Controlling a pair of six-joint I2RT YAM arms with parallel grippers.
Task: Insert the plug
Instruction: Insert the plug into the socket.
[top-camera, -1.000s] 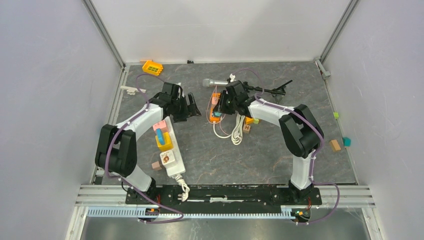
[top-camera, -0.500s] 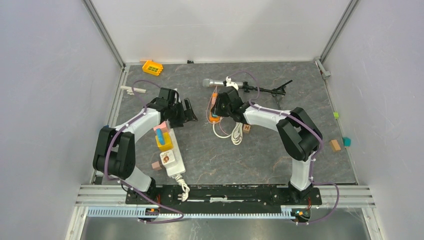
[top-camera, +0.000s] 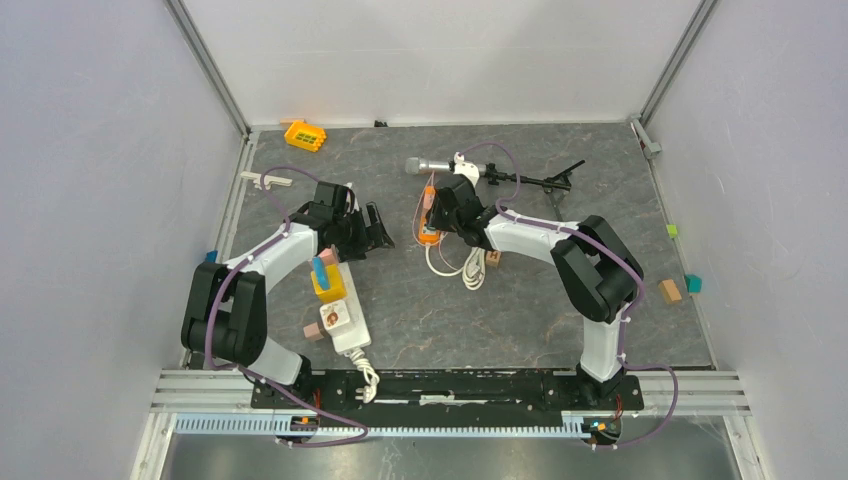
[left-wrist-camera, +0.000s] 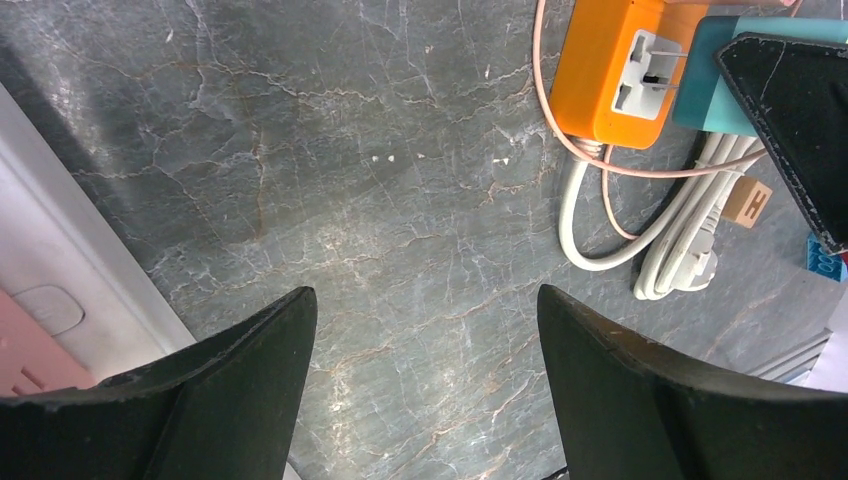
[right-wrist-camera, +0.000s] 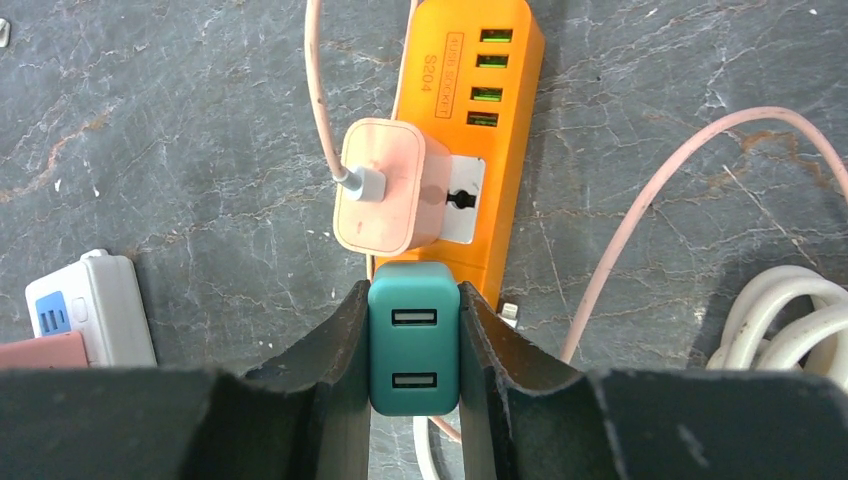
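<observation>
A teal plug (right-wrist-camera: 414, 335) with two USB ports is clamped between the fingers of my right gripper (right-wrist-camera: 414, 300), which is shut on it. It hangs at the near end of the orange power strip (right-wrist-camera: 470, 120), just below a pink charger (right-wrist-camera: 385, 200) plugged into that strip. Its prongs are hidden. From above, the right gripper (top-camera: 438, 205) covers the middle of the orange strip (top-camera: 429, 236). My left gripper (left-wrist-camera: 425, 300) is open over bare table, left of the strip (left-wrist-camera: 610, 75) and the plug (left-wrist-camera: 700, 75); in the top view the left gripper (top-camera: 375, 228) stands beside a white power strip (top-camera: 347, 305).
A coiled white cable (top-camera: 470, 265) and a lettered wooden block (top-camera: 493, 257) lie right of the orange strip. A pink cable (right-wrist-camera: 640, 215) loops around it. A microphone (top-camera: 430, 165) lies behind. Coloured blocks sit on the white strip; a yellow brick (top-camera: 304, 133) is far left.
My right gripper has barely moved with the teal plug, still over the orange strip. The left gripper has drawn back slightly, still open.
</observation>
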